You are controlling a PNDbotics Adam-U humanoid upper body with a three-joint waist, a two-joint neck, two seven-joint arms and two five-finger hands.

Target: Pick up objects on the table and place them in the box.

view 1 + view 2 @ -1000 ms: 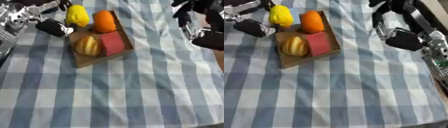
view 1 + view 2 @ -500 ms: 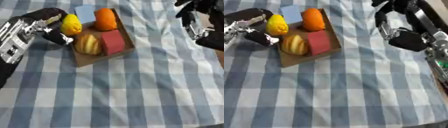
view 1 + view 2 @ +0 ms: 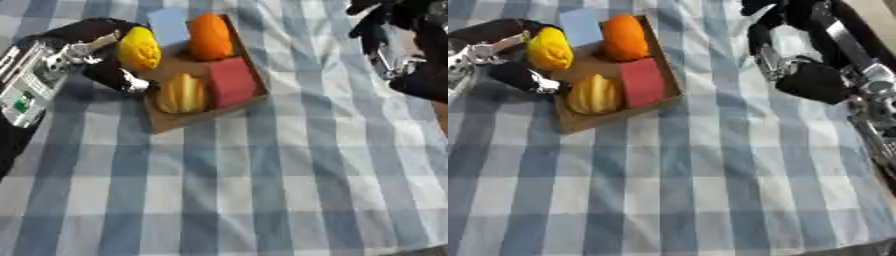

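My left hand (image 3: 96,60) curls its fingers round the yellow fruit (image 3: 139,48), over the box (image 3: 166,122) rim for dropping; right hand (image 3: 798,65) idles, fingers curled empty.

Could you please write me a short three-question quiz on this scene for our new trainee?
1. True or false: the left hand has its fingers round the yellow fruit at the box's left edge.
2. Which item lies inside the box beside the red block, on the near side? A) a toy croissant B) a green cup C) a spoon
3. Fill in: the right hand hangs over the checked ____, away from the box and holding nothing.

Key: 1 true; 2 A, the toy croissant; 3 cloth. The orange and a pale blue piece fill the far end of the box.
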